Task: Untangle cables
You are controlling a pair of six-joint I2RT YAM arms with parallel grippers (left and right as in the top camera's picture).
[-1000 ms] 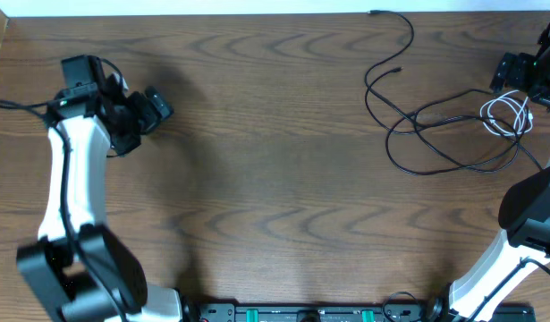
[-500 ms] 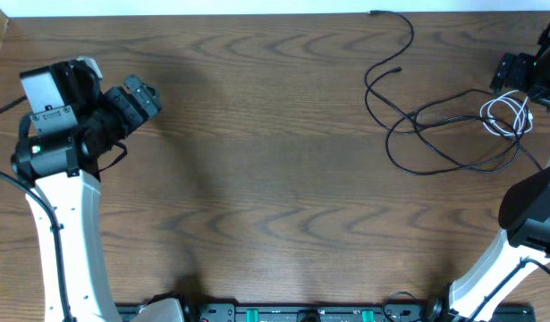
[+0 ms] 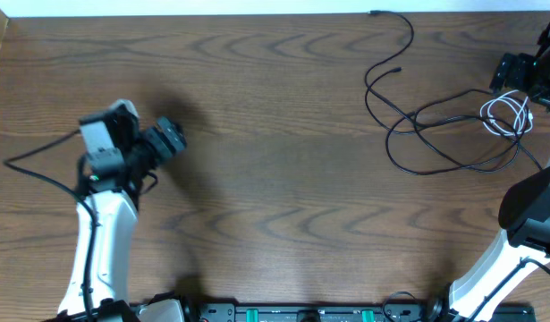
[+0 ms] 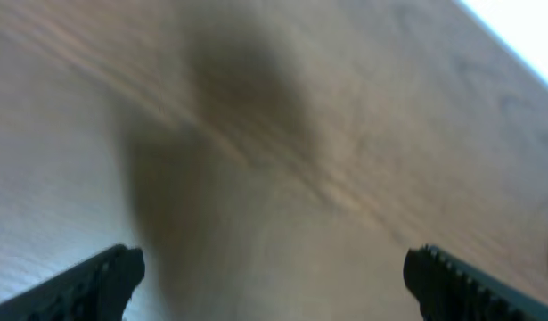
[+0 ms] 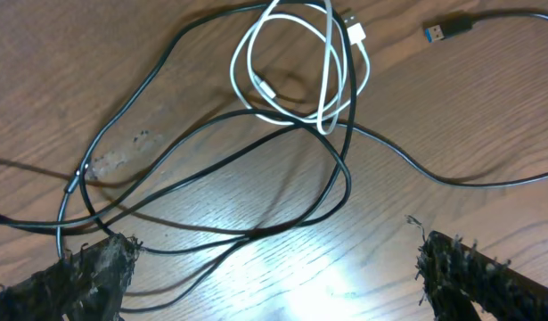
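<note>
The short thin white cord (image 5: 331, 71) lies in a loose coil of several loops on the dark brown wood-grain table (image 3: 275, 179), near the table's right edge. The long thin black cord (image 5: 470, 184) sprawls in wide loops around this white coil. One black strand passes under the coil's lower rim, and others spread away from it toward the middle of the table. From the coil, the black cord also runs off toward the far edge of the table, where a small black plug end (image 3: 375, 12) lies well apart from the coil. A second plug with a blue tip (image 5: 447, 29) rests near the coil, just beyond the white cord's own small white connector (image 5: 355, 34).

The right gripper (image 5: 274, 267) hangs near the coil with its fingers spread wide and nothing between them. In its wrist view the coil sits ahead of the gap, clear of both fingertips. The black loops reach closer to the fingertips than the coil does.

The left gripper (image 4: 274, 267) is far from the coil, over bare wood on the opposite side of the table. Its jaws stand wide apart and hold nothing. Its wrist view is blurred, showing wood grain, a dark shadow, the table's edge and a bit of black cord.
</note>
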